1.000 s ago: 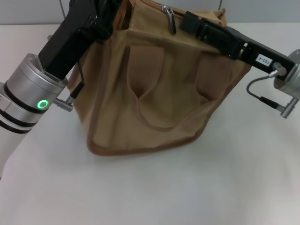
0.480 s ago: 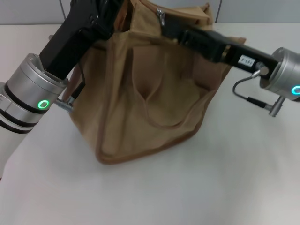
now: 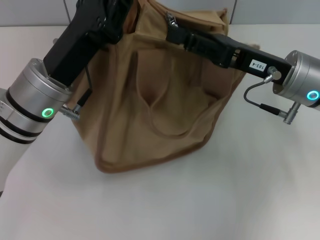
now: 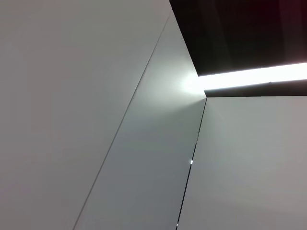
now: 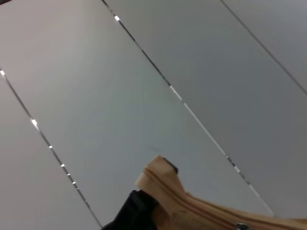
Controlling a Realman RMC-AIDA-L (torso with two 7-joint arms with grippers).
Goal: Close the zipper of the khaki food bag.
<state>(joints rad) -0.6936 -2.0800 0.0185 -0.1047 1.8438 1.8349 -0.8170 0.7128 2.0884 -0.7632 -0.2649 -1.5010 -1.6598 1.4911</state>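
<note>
bag [image 3: 160,100] stands mid-surface [image 3: 240,200], tilted. left end effector [image 3: 116,17] grips its far-left top corner, fingers hidden; right end effector [image 3: 175,34] seems part open by the zipper pull [image 3: 171,20]. risk: bag drags, pull slips.

Even, bright overhead light; soft shadow fell under the khaki food bag [image 3: 160,100]. Ceiling strip light [image 4: 254,76] glared. Right wrist view's near fabric was blurred.

A plain white tabletop [image 3: 210,195] fills the near ground; pale grey wall panels [image 3: 280,10] with dark seams stand far behind.
</note>
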